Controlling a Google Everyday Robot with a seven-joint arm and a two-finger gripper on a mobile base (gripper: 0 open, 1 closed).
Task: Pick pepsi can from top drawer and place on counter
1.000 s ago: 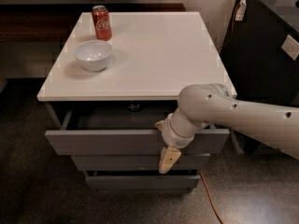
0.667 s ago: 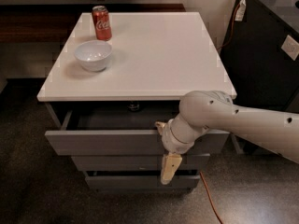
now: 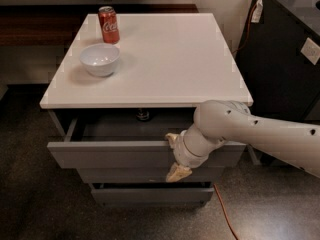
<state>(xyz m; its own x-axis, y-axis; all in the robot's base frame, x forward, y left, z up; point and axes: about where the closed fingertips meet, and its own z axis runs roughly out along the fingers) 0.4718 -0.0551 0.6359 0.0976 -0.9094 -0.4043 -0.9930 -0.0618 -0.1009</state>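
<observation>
You are at the reach step. The top drawer [image 3: 125, 154] stands pulled out, and the pepsi can [image 3: 143, 115] sits at its back, just under the worktop [image 3: 165, 59] edge. The end effector [image 3: 176, 173] hangs outside, in front of the drawer front, pointing down; it is about half open and closing. The can looks upright, long axis vertical, silver top up. Next, you close the fingers at the drawer front.
</observation>
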